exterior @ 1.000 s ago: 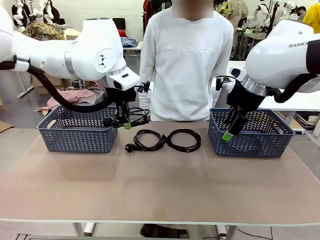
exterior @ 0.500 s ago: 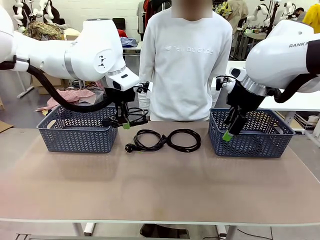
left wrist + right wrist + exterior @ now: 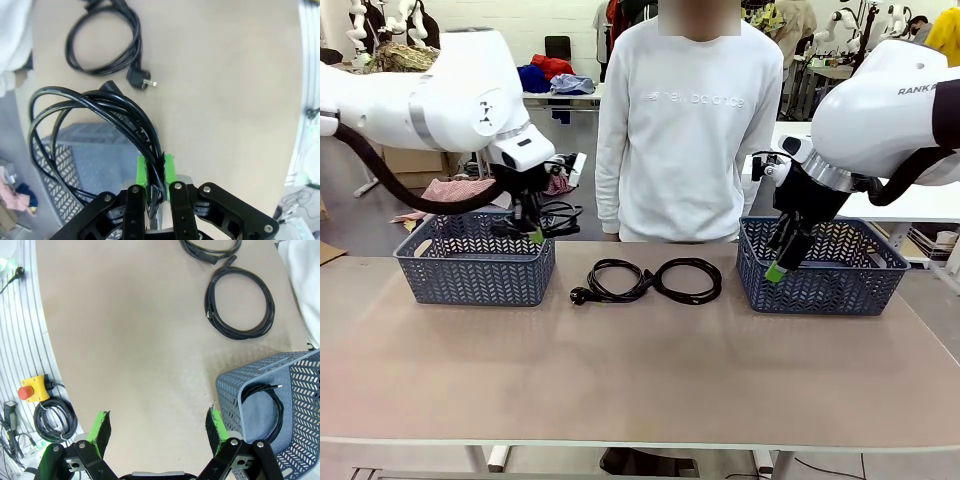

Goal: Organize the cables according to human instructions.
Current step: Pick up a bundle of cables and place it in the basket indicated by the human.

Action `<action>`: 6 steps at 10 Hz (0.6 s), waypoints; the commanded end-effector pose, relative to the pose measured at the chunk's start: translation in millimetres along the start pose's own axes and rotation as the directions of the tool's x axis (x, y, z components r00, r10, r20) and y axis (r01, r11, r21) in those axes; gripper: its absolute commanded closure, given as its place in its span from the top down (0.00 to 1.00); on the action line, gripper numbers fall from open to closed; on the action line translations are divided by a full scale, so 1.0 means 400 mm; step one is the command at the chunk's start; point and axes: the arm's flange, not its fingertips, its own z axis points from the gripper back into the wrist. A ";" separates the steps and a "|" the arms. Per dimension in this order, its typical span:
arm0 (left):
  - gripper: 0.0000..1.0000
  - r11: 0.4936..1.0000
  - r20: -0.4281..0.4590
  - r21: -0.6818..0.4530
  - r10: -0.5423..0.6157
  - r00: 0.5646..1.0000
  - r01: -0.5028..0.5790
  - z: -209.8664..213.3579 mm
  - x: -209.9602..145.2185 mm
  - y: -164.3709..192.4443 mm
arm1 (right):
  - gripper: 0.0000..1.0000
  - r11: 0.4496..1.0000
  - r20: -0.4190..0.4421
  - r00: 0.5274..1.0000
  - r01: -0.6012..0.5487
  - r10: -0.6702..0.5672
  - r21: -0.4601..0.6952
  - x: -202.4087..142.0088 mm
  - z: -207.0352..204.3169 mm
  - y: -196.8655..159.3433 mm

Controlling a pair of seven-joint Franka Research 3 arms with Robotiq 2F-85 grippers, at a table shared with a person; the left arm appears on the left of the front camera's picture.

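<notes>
My left gripper (image 3: 534,233) is shut on a coiled black cable (image 3: 556,217) and holds it in the air over the right end of the left blue basket (image 3: 470,272). In the left wrist view the green pads (image 3: 143,172) pinch the coil (image 3: 82,122) above the basket (image 3: 90,165). Two more coiled cables (image 3: 615,280) (image 3: 690,279) lie side by side on the table between the baskets. My right gripper (image 3: 782,260) hangs open over the left end of the right basket (image 3: 830,270), nothing between its fingers (image 3: 100,427). A cable (image 3: 264,410) lies inside that basket (image 3: 235,390).
A person in a white sweatshirt (image 3: 690,120) stands at the far edge, behind the two loose cables. The near half of the table (image 3: 640,380) is bare. Off the table's edge, the right wrist view shows a red stop button (image 3: 32,390) and a coiled cord (image 3: 55,420).
My left arm has swung left and slightly up with the cable, from beside the left basket's right end to over it. The right arm has not moved.
</notes>
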 end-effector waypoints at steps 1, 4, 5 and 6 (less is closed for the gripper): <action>0.16 0.999 -0.040 0.023 -0.045 0.998 0.045 -0.007 -0.066 0.022 | 1.00 1.000 -0.002 1.000 0.000 0.000 0.000 0.007 0.004 -0.002; 0.16 0.999 -0.055 0.022 -0.039 0.998 0.041 -0.034 -0.159 0.079 | 1.00 1.000 -0.002 1.000 0.000 0.000 0.000 0.007 0.004 -0.002; 0.16 0.999 -0.049 0.020 -0.036 0.998 0.037 -0.045 -0.181 0.101 | 1.00 1.000 -0.002 1.000 0.000 0.000 0.000 0.007 0.004 -0.002; 0.16 0.999 -0.041 0.013 -0.032 0.999 0.032 -0.057 -0.201 0.122 | 1.00 1.000 -0.002 1.000 0.000 0.000 0.000 0.007 0.004 -0.002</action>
